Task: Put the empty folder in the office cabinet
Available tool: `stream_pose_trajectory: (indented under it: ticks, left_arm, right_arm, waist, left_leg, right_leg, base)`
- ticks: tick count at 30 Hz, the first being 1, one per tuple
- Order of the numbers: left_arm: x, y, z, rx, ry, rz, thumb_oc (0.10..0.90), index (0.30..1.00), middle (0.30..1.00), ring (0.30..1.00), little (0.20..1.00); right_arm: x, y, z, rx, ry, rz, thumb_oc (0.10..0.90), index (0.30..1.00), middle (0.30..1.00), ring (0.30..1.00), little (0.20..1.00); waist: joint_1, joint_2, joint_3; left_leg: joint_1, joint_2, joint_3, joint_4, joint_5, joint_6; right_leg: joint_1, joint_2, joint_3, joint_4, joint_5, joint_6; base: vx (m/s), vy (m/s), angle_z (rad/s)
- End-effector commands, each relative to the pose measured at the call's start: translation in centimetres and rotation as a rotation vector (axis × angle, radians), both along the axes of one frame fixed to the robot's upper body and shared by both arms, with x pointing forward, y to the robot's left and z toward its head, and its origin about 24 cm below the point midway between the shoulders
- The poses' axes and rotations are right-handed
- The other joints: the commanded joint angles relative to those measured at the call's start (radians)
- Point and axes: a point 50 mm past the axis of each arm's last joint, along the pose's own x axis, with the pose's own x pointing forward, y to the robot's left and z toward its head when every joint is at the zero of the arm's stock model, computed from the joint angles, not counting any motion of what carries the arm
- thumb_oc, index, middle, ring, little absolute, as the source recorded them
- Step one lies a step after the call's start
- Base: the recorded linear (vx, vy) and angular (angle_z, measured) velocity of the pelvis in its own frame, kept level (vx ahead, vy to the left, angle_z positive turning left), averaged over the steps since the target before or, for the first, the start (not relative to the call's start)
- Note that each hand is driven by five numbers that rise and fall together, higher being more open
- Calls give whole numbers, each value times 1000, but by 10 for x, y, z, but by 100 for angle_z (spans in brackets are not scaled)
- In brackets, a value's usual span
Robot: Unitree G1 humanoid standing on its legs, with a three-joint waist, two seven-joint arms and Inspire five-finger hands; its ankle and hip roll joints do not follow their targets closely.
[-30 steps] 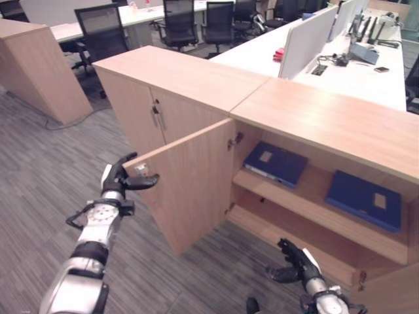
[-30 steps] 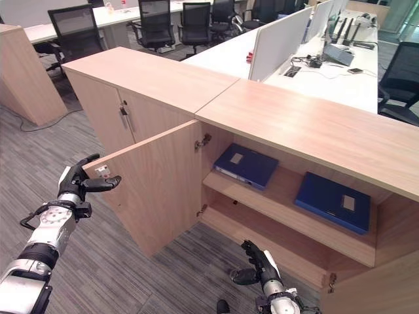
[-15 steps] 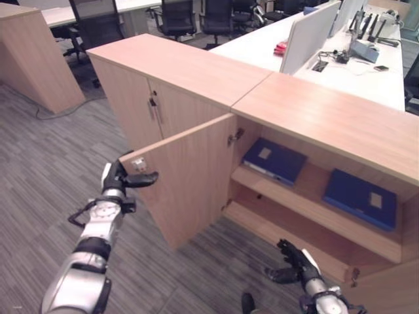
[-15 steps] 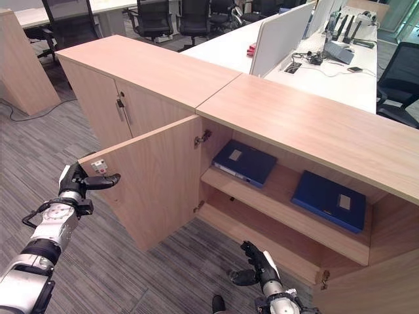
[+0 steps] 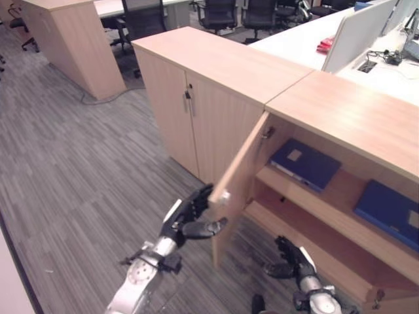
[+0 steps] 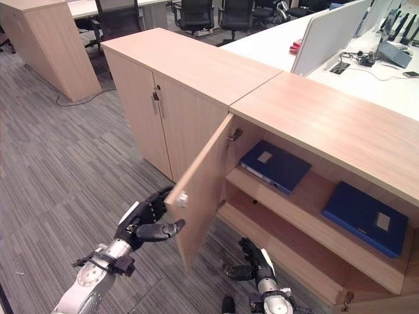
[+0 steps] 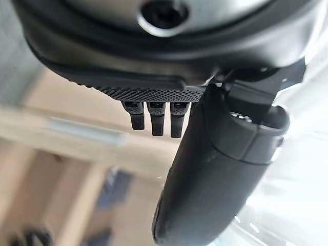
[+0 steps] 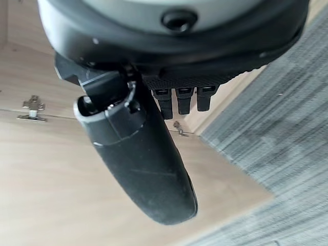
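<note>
The office cabinet stands with its left door swung out. On its upper shelf lie two blue folders, one at the left and one at the right. My left hand is at the door's free edge, fingers straight against its outer face and thumb reaching under the edge. Down by the cabinet's bottom shelf, my right hand hangs open and holds nothing. Its thumb shows against the grey carpet.
A closed two-door cabinet joins on the left. Another wooden unit stands at the far left. Behind are office chairs and white desks with partitions. Grey carpet spreads to the left.
The camera has swung, so the whole scene has shifted. The door now stands closer to edge-on, seemingly swung towards the cabinet, with my left hand still at its free edge. My right hand stays low.
</note>
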Motion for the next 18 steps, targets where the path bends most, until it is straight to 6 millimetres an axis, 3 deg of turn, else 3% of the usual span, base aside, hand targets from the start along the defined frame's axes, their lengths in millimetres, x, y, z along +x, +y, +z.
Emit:
stream_pose_trajectory:
  ticks: [1, 8, 10, 11, 12, 13, 15, 16, 18]
  left_arm:
    - [24, -9, 62, -139, -287, -81, 800, 900, 900, 900, 900]
    - [23, -20, 65, -210, -275, -119, 800, 900, 900, 900, 900]
    - [26, -27, 66, -205, -275, -131, 800, 900, 900, 900, 900]
    - [26, -28, 67, -201, -277, -130, 800, 900, 900, 900, 900]
    - [27, -30, 68, -197, -280, -130, 800, 900, 900, 900, 900]
    - [28, -28, 68, -190, -280, -116, 800, 900, 900, 900, 900]
    - [30, -31, 66, -186, -268, -118, 800, 900, 900, 900, 900]
    - [29, -32, 63, -185, -248, -118, 800, 900, 900, 900, 900]
    - [28, -30, 58, -210, -223, -95, 800, 900, 900, 900, 900]
  right_arm:
    - [36, -8, 29, -6, -190, -31, 800, 900, 900, 900, 900]
    - [50, -4, 38, -10, -228, -11, 800, 900, 900, 900, 900]
    - [56, 1, 41, 3, -245, -3, 800, 900, 900, 900, 900]
    - [57, 2, 42, 3, -247, 2, 800, 900, 900, 900, 900]
    - [58, 4, 42, 3, -250, 8, 800, 900, 900, 900, 900]
    - [59, 5, 43, -2, -252, 15, 800, 900, 900, 900, 900]
    - [55, 5, 40, 4, -239, 10, 800, 900, 900, 900, 900]
    - [50, 2, 36, 12, -221, -12, 800, 900, 900, 900, 900]
    - [44, -3, 34, 20, -205, -35, 800, 900, 900, 900, 900]
  waist:
    - [-6, 17, -16]
    - [-6, 32, 19]
    - [-13, 44, 36]
    - [-11, 49, 42]
    - [-7, 55, 45]
    - [10, 64, 45]
    - [9, 64, 42]
    - [-3, 50, 36]
    - [-13, 54, 27]
  left_leg:
    - [50, 5, -10, -1, -114, 2]
    - [42, 12, 20, -1, -110, 10]
    - [42, 22, 59, -1, -101, 10]
    - [42, 24, 76, 0, -99, 12]
    - [43, 29, 99, 4, -99, 13]
    - [46, 37, 138, 13, -106, 14]
    - [46, 39, 183, 27, -105, 15]
    - [40, 44, 208, 56, -106, 10]
    - [42, 59, 232, 83, -107, 0]
  right_leg:
    - [43, -69, -68, 51, -48, 89]
    - [-34, -81, -85, 164, -55, 95]
    - [-68, -107, -136, 242, -49, 102]
    - [-82, -125, -176, 275, -48, 99]
    - [-86, -151, -245, 304, -46, 92]
    - [-69, -185, -356, 336, -57, 81]
    - [-40, -214, -479, 377, -70, 66]
    - [-24, -191, -441, 332, -90, 62]
    - [-27, -163, -390, 294, -98, 51]
  base:
    - [-24, -9, 9]
    - [-81, 5, -9]
    - [-126, -11, -34]
    - [-115, 0, -57]
    - [-112, 21, -85]
    - [-102, 0, -79]
    - [-64, -80, -118]
    - [5, -190, -126]
    - [70, -189, -70]
